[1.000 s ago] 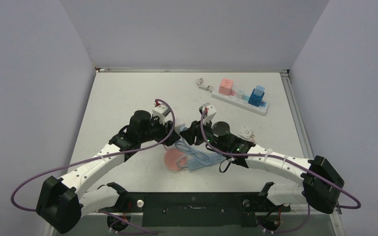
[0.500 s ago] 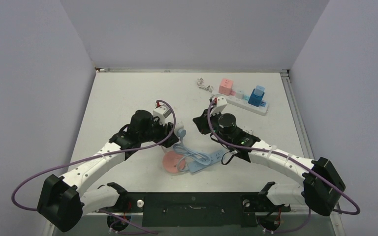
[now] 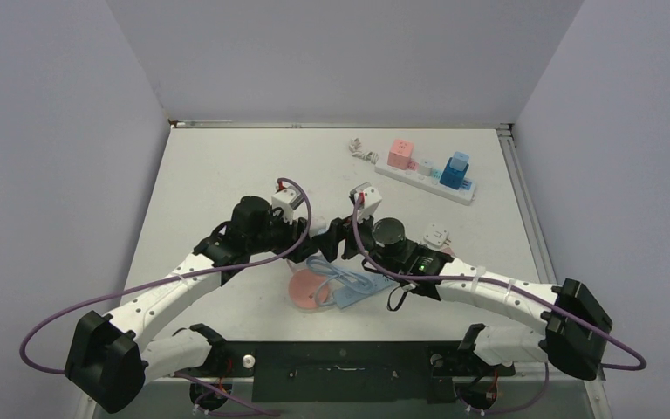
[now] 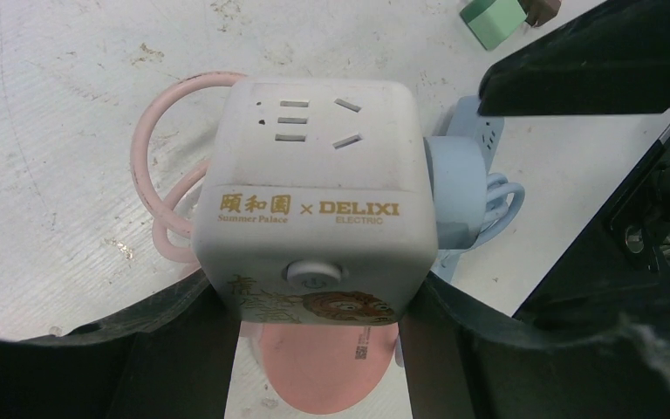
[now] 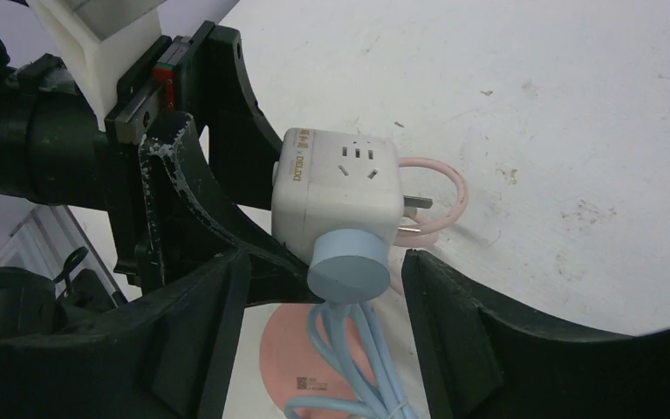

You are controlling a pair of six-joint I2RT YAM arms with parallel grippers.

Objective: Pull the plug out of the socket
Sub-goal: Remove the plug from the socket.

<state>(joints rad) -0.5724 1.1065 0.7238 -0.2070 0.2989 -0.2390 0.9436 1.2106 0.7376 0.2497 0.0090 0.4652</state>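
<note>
The white cube socket (image 4: 314, 192) sits near the middle of the table (image 3: 227, 166), clamped in the left gripper (image 4: 314, 336). That gripper's two black fingers press against opposite sides of the cube low down, so the pincer is closed on it.

The blue round plug (image 5: 345, 266) is seated in the cube face turned toward the right gripper (image 5: 324, 262), flush against it and not pulled out. Its blue cable (image 5: 349, 349) drops from the plug and runs to a flat blue power strip (image 3: 359, 292) lying on the table on the near side of both grippers.

The right gripper meets the plug head-on with its pincer spread wide, one finger on each side of the plug. Neither finger appears to touch it, though one stands very close.

A pink cable (image 5: 454, 188) loops on the table beside the cube, and a pink disc (image 3: 310, 288) lies flat just near of it, touching the blue strip's left end.

Far to the right, well apart from all this, a white power strip (image 3: 427, 182) carries a pink block and a blue block
</note>
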